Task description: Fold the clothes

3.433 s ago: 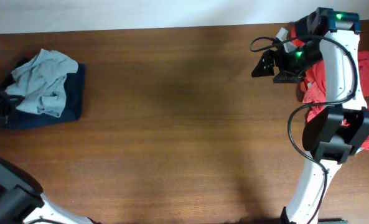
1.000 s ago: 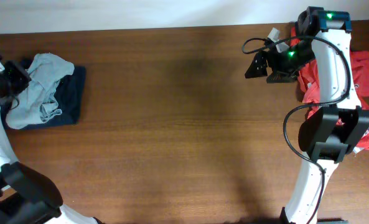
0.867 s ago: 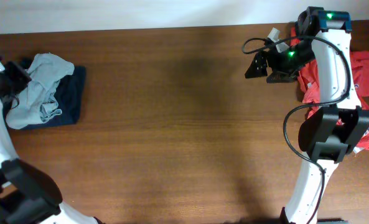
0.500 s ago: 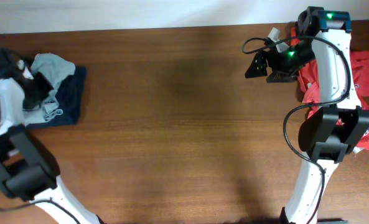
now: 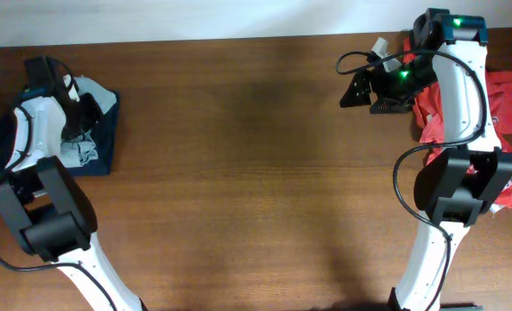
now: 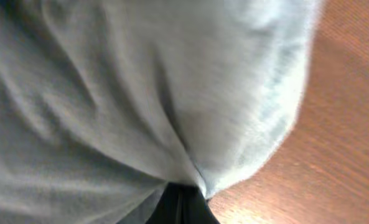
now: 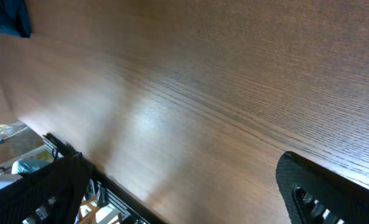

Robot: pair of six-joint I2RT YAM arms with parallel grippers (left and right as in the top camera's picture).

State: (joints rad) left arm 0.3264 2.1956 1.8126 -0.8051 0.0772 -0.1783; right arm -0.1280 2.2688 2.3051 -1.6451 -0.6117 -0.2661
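LEFT ARM TAKES FIRST SHIRT: Closest in, the left gripper [image 6: 181, 202] is clamped tight on a gathered fold of the pale grey-blue T-shirt [image 6: 140, 93]. The cloth fills the wrist camera and falls away from the pinch in soft creases, with a strip of the brown table [image 6: 343, 143] showing alongside. From overhead, that arm bends over the left end of the table, where the shirt lies bunched on top of a dark navy garment [image 5: 100, 149]; how much of the shirt is lifted clear cannot be told. Across a broad stretch of wood, the right gripper [image 5: 357, 92] hangs above the far right part of the table, jaws spread wide with nothing between them. Beyond it, at the far right edge, red T-shirts [image 5: 510, 99] sit in a heap partly behind the arm. The work appears to be at its opening step: one garment gripped at the pile, none yet laid flat or folded. The next move would seem to call for letting go of the shirt, leaving it on the pile.
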